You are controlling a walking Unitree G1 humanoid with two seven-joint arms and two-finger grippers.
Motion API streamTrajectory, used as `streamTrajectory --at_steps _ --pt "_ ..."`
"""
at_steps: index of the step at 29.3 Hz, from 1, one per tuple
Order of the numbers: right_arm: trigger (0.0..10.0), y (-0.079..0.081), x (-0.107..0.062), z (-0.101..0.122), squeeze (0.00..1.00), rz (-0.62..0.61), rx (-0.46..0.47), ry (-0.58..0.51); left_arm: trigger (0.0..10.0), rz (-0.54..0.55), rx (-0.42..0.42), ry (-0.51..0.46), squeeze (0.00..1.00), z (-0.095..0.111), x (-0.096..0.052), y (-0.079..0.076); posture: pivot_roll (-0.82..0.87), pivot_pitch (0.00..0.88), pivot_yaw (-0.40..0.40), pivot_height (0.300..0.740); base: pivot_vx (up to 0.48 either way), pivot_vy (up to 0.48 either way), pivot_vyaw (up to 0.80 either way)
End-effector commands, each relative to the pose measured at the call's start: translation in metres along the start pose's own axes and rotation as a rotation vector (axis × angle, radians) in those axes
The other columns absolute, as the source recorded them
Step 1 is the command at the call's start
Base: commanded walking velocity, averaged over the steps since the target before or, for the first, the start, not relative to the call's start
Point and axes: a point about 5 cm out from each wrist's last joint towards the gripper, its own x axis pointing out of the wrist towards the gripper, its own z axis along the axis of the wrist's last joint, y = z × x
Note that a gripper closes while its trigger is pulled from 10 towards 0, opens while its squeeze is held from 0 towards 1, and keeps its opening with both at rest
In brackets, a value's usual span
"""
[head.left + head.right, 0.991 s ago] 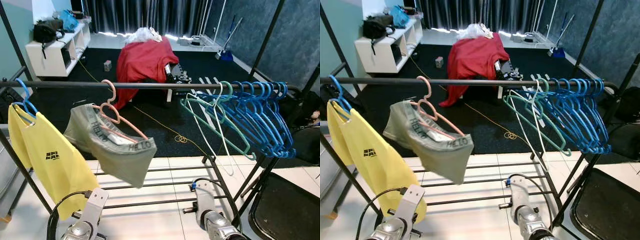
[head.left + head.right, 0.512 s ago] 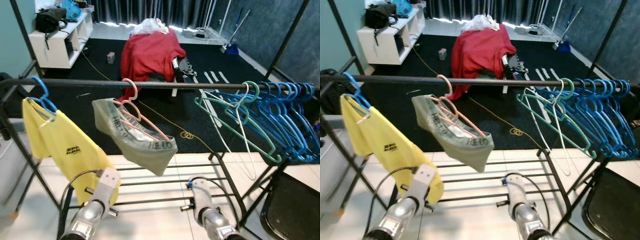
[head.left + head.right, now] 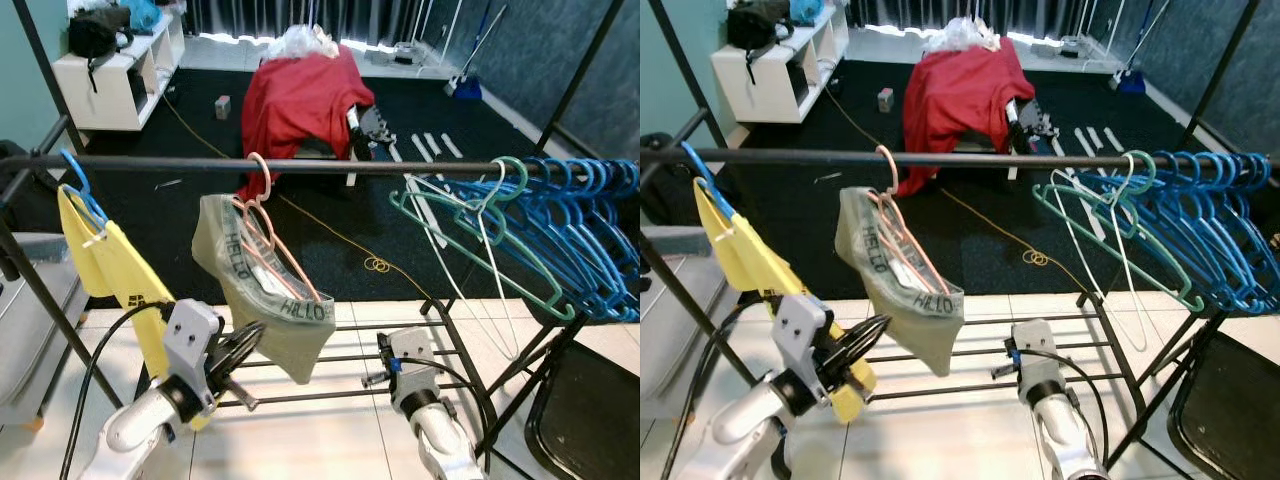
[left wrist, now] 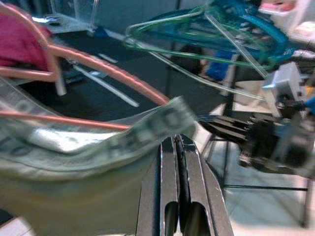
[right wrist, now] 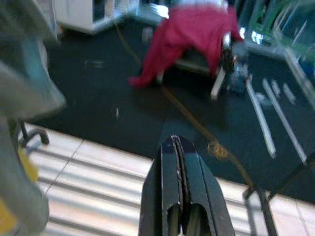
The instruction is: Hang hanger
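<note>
Nearest, low at the left: the left hand (image 3: 240, 345) is raised under the rail, its two black fingers pressed flat together with nothing between them. The wrist view shows the tips just short of the hem of the grey-green garment (image 3: 262, 290); I cannot tell whether they touch it.

Low at the right: the right hand (image 5: 178, 147) points forward, about level, fingers likewise closed flat and holding nothing. It is moving.

Next out: the black rail (image 3: 330, 167) of the clothes rack runs left to right. The pink hanger (image 3: 268, 235), carrying the grey-green garment, is hooked over it near the middle. It hangs tilted, lower shoulder toward the near right, probably because the cloth's weight sits unevenly. Hook is on the rail, so the hanging itself looks done.

Left on the rail: a yellow shirt (image 3: 115, 272) on a blue hanger (image 3: 82, 192). Right on the rail: a green hanger (image 3: 478, 236), then a packed bunch of blue hangers (image 3: 585, 235), stored bare.

Far: a red cloth (image 3: 298, 100) draped over something on the dark carpet; a white shelf unit (image 3: 112, 75) at far left.
</note>
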Motion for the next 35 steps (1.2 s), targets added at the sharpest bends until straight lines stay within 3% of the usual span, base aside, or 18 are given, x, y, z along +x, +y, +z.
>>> streamTrajectory --at_steps 1,3,6,8,9,10,11,12,13,17,18,19,22,23,24,26,29,35 --pt "10.0 -0.006 -0.003 0.001 0.0 -0.031 0.015 -0.001 10.0 -0.039 -0.022 0.002 0.0 0.003 0.001 -0.003 -0.04 0.034 -0.075 0.74 0.0 0.0 0.0" --pt "10.0 -0.008 -0.004 0.001 0.0 -0.053 0.025 0.007 10.0 -0.035 -0.018 -0.004 0.0 0.004 0.003 -0.003 -0.04 0.034 -0.075 0.74 0.0 0.0 0.0" --pt "10.0 -0.024 -0.006 0.009 0.0 -0.201 0.073 -0.034 10.0 -0.004 -0.01 -0.026 0.0 0.013 0.004 0.0 -0.05 0.034 -0.075 0.74 0.0 0.0 0.0" --pt "10.0 -0.052 -0.002 0.043 0.0 -0.4 0.057 -0.179 10.0 0.059 0.033 -0.064 0.0 0.02 0.011 0.009 -0.05 0.036 -0.074 0.74 0.0 0.0 0.0" --pt "10.0 -0.052 -0.002 0.043 0.0 -0.4 0.057 -0.179 10.0 0.059 0.033 -0.064 0.0 0.02 0.011 0.009 -0.05 0.036 -0.074 0.74 0.0 0.0 0.0" --pt "10.0 -0.06 0.002 0.06 0.0 -0.448 0.054 -0.245 10.0 0.088 0.051 -0.073 0.0 0.023 0.014 0.014 -0.05 0.035 -0.071 0.74 0.0 0.0 0.0" --pt "10.0 -0.065 0.011 0.084 0.0 -0.452 0.043 -0.335 10.0 0.142 0.101 -0.021 0.0 0.02 0.021 0.022 -0.05 0.033 -0.069 0.74 0.0 0.0 0.0" --pt "10.0 -0.065 0.011 0.084 0.0 -0.452 0.043 -0.335 10.0 0.142 0.101 -0.021 0.0 0.02 0.021 0.022 -0.05 0.033 -0.069 0.74 0.0 0.0 0.0" --pt "10.0 -0.065 0.023 0.115 0.0 -0.405 0.031 -0.441 10.0 0.228 0.206 0.112 0.0 0.009 0.029 0.035 -0.05 0.032 -0.067 0.74 0.0 0.0 0.0" --pt "10.0 -0.061 0.032 0.126 0.0 -0.339 0.059 -0.456 10.0 0.265 0.258 0.176 0.0 0.002 0.031 0.041 -0.05 0.032 -0.065 0.74 0.0 0.0 0.0" --pt "10.0 -0.056 0.046 0.132 0.02 -0.177 0.073 -0.413 10.0 0.292 0.292 0.21 0.0 -0.002 0.033 0.046 -0.05 0.034 -0.061 0.74 0.0 0.0 0.0" --pt "10.0 -0.054 0.054 0.138 0.8 -0.044 0.092 -0.377 10.0 0.306 0.308 0.214 0.0 -0.001 0.036 0.048 -0.06 0.042 -0.056 0.74 0.0 0.0 0.0" --pt "10.0 -0.054 0.054 0.138 0.8 -0.044 0.092 -0.377 10.0 0.306 0.308 0.214 0.0 -0.001 0.036 0.048 -0.06 0.042 -0.056 0.74 0.0 0.0 0.0" --pt "10.0 -0.055 0.06 0.142 1.0 0.047 0.108 -0.344 10.0 0.314 0.322 0.207 0.0 0.002 0.038 0.048 -0.06 0.044 -0.055 0.74 0.0 0.0 0.0" --pt "10.0 -0.058 0.067 0.144 1.0 0.127 0.135 -0.265 10.0 0.314 0.341 0.198 0.0 0.005 0.04 0.048 -0.06 0.055 -0.05 0.74 0.0 0.0 0.0" --pt "10.0 -0.058 0.067 0.144 1.0 0.127 0.135 -0.265 10.0 0.314 0.341 0.198 0.0 0.005 0.04 0.048 -0.06 0.055 -0.05 0.74 0.0 0.0 0.0" --pt "10.0 -0.056 0.077 0.138 1.0 0.267 0.2 -0.084 10.0 0.311 0.367 0.198 0.0 0.007 0.042 0.048 -0.07 0.073 -0.042 0.74 0.0 0.0 0.0" --pt "10.0 -0.057 0.088 0.138 1.0 0.301 0.208 -0.019 10.0 0.308 0.397 0.211 0.0 0.007 0.044 0.046 -0.06 0.096 -0.039 0.74 0.0 0.0 0.0"
